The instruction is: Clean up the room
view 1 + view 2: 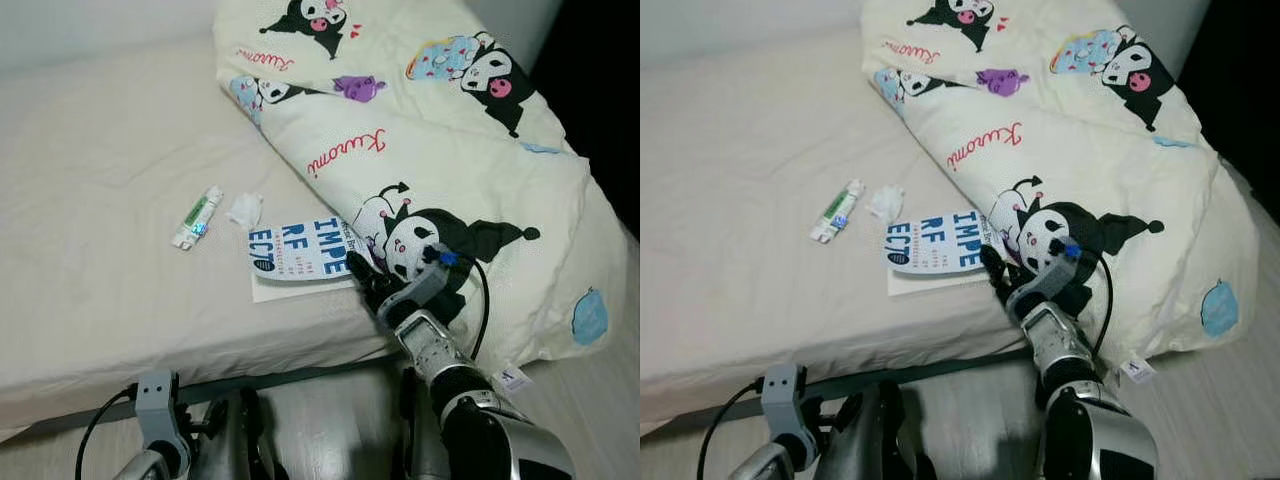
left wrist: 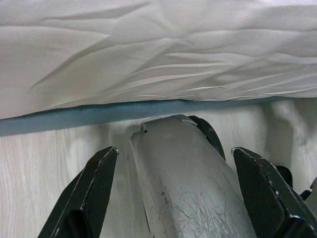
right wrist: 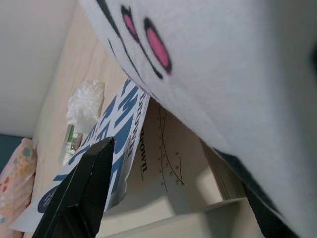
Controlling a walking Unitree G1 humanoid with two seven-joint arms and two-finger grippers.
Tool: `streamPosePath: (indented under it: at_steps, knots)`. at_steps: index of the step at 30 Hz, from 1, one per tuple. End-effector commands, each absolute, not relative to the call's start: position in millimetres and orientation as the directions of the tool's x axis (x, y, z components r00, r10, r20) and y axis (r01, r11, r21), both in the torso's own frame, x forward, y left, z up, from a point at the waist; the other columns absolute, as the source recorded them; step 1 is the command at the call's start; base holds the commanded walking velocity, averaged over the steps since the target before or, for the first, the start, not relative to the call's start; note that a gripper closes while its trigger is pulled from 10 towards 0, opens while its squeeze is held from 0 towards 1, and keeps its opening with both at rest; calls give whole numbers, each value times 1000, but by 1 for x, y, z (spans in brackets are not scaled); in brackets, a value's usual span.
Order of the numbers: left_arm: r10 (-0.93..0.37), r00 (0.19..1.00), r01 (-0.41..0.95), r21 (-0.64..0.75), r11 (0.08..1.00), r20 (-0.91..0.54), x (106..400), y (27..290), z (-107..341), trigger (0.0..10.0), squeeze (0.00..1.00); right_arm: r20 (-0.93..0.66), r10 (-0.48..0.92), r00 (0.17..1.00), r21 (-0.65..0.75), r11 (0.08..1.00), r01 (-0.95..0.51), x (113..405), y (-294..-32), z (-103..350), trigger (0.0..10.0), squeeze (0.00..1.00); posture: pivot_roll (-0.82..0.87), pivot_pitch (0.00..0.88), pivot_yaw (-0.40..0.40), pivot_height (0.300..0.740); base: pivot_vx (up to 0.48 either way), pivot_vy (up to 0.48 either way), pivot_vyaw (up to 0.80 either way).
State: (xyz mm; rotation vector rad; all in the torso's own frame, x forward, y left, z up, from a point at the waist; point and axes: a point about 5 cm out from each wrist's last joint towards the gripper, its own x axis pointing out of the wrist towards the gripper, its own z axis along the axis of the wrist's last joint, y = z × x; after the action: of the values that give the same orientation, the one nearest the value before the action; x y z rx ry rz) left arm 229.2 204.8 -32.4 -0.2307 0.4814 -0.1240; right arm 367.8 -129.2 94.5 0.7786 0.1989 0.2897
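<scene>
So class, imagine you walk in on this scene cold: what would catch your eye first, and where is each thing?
First comes the big cream duvet printed with black cartoon characters, heaped over the bed's right side. Next, the book with bold blue letters lies near the bed's front edge, its right end tucked under the duvet, with the right gripper open at that corner. Left of the book sit a crumpled tissue and a small tube on the sheet.

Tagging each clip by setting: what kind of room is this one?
Most likely a bedroom: a bed with a cream sheet, a cartoon-print duvet bunched on it, and a book, a tube and a crumpled tissue left on top.
</scene>
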Motion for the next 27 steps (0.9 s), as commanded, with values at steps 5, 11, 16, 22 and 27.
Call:
streamPosePath:
  at_steps: [5, 11, 16, 22, 27]
  knots:
    - [-237, 803, 102, -265, 959, -547, 196, 196, -54, 10000, 0, -256, 354, 899, 678, 729, -94, 349, -123, 59, 10000, 0, 117, 437, 132, 526, 0, 0, 0]
    - [-239, 805, 114, -254, 960, -543, 192, 200, -52, 10000, 0, -168, 420, 892, 740, 652, -167, 352, -117, 68, 10000, 0, 139, 455, 142, 526, 0, 0, 0]
    - [-232, 806, 114, -242, 964, -544, 188, 204, -50, 10000, 0, -126, 426, 896, 788, 591, -170, 357, -118, 76, 10000, 0, 150, 462, 145, 526, 0, 0, 0]
    - [-231, 806, 117, -235, 965, -545, 186, 205, -49, 10000, 0, -78, 450, 890, 788, 575, -222, 362, -115, 87, 0, 0, 155, 466, 145, 526, 0, 0, 0]
    - [-236, 804, 124, -234, 964, -546, 186, 202, -47, 10000, 0, -109, 465, 878, 771, 597, -221, 362, -115, 85, 0, 0, 146, 462, 140, 526, 0, 0, 0]
